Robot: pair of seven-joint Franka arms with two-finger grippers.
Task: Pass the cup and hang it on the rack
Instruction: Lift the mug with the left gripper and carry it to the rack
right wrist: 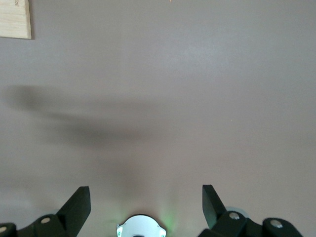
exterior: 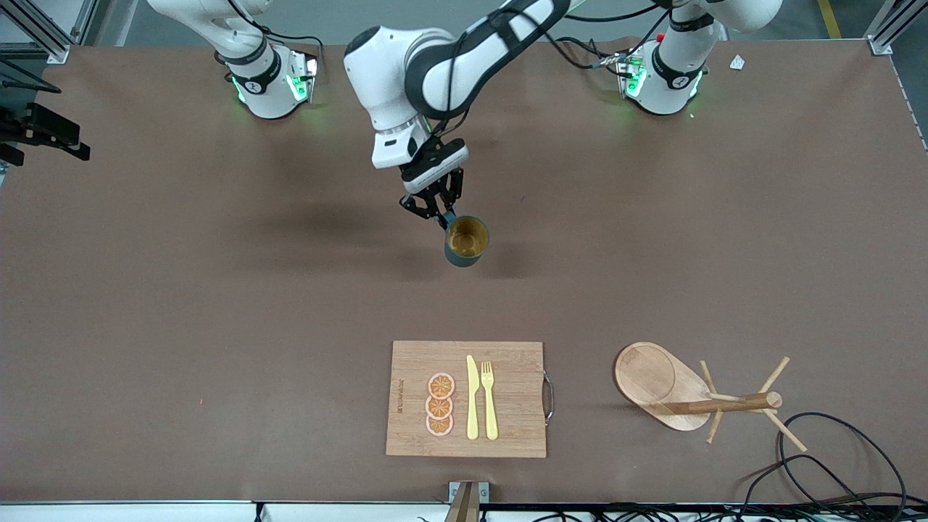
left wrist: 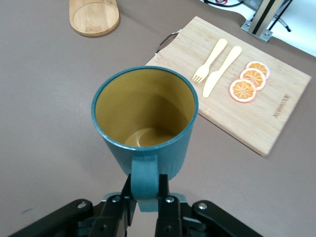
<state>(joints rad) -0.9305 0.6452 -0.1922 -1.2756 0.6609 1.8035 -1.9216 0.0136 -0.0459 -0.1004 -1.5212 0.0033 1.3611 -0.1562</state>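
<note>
The dark teal cup (exterior: 466,241) with a mustard-brown inside hangs upright over the middle of the table. My left gripper (exterior: 438,212) is shut on its small side handle. In the left wrist view the cup (left wrist: 145,118) fills the middle, and the left gripper (left wrist: 146,183) pinches the handle from both sides. The wooden rack (exterior: 656,384) stands near the front camera toward the left arm's end of the table, with its post and thin pegs free. Its oval base also shows in the left wrist view (left wrist: 94,17). My right gripper (right wrist: 146,200) is open and empty, high over bare table near its own base.
A bamboo cutting board (exterior: 515,428) with a yellow knife (exterior: 472,399), a yellow fork (exterior: 489,399) and orange slices (exterior: 440,404) lies near the front camera, beside the rack. It also shows in the left wrist view (left wrist: 276,123). Black cables (exterior: 834,464) lie by the rack.
</note>
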